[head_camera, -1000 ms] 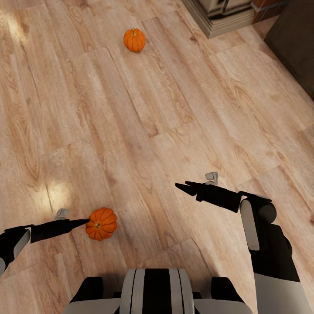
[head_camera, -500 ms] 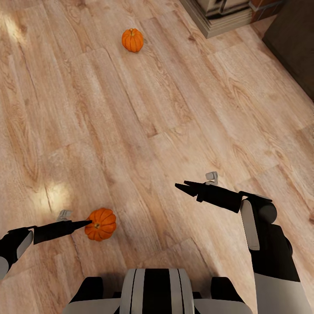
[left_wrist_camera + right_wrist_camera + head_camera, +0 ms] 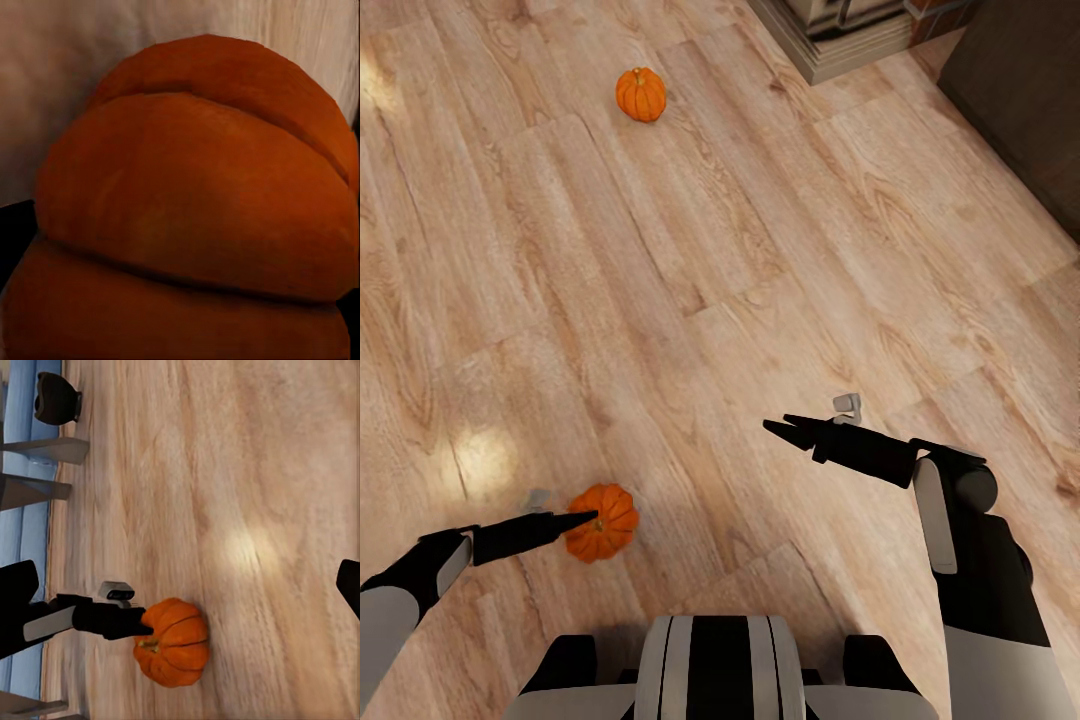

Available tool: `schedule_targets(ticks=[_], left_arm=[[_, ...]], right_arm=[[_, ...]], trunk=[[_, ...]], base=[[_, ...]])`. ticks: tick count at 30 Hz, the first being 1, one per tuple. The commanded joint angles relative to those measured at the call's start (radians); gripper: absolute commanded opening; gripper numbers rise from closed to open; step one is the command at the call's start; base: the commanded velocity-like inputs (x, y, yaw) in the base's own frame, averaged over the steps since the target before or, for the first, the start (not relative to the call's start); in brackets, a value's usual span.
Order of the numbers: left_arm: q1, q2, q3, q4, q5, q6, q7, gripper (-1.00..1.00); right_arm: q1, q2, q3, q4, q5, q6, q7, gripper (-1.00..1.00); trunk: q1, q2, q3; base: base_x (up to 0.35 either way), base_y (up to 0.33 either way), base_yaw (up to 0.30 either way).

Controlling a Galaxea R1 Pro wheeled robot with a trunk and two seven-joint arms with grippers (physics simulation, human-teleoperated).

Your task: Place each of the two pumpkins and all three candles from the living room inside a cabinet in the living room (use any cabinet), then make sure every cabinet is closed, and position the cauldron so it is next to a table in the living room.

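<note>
The left pincer (image 3: 585,520) reaches low over the wooden floor (image 3: 760,250) with its dark tips at the near pumpkin (image 3: 603,522), right at the stem side. From the left wrist view the tips stand wide apart, with the fruit between them. In the right wrist view the left pincer (image 3: 139,622) meets the near pumpkin (image 3: 172,642) at its top beside the stem, but the fingers overlap the rind there, so I cannot tell whether it grips the pumpkin or only touches it. The left wrist view has the near pumpkin (image 3: 195,217) pressed up close to the lens, its orange ribs across nearly the whole picture, with a strip of pale floor behind.

The right pincer (image 3: 778,428) hangs above bare floor, well apart from the near pumpkin and further from the robot. Its 2 fingers stand wide apart, and nothing lies between them.

Far beyond the near pumpkin, the 2nd pumpkin (image 3: 641,94) sits alone on the floor, upright, stem up. Further still from it, a stepped grey stone base (image 3: 830,55) and the edge of a dark brown unit (image 3: 1020,90) close off the corner.

In the right wrist view, past the near pumpkin, grey slanted legs (image 3: 45,450) stand on the floor, and a small black cauldron (image 3: 56,399) sits just beyond them.
</note>
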Motion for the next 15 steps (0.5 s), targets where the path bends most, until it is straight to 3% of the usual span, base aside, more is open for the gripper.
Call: schedule_targets(ticks=[1, 2, 5, 15], left_arm=[[0.0, -0.018, -0.005, 0.004, -0.009, 0.003, 0.071, -1.0], [0.0, -0.038, -0.006, 0.006, -0.013, 0.001, 0.074, -1.0], [0.0, -0.053, -0.006, 0.008, -0.018, -0.001, 0.076, -1.0], [0.002, -0.051, -0.003, -0.002, -0.011, -0.024, 0.061, -1.0]], right_arm=[[0.0, 0.0, -0.001, 0.0, 0.001, 0.004, 0.004, 1.0], [0.0, 0.0, -0.002, 0.0, 0.001, 0.004, 0.004, 1.0], [0.0, 0.001, 0.001, 0.0, 0.001, 0.004, 0.004, 1.0], [0.001, 0.002, 0.003, 0.0, 0.0, 0.004, 0.003, 1.0]], trunk=[[0.0, 0.0, -0.001], [0.0, 0.0, -0.001], [0.0, 0.0, -0.001], [0.0, 0.0, -0.001]], base=[[0.0, 0.0, -0.006], [0.0, 0.0, -0.003], [0.0, 0.0, -0.001], [0.0, 0.0, 0.0]])
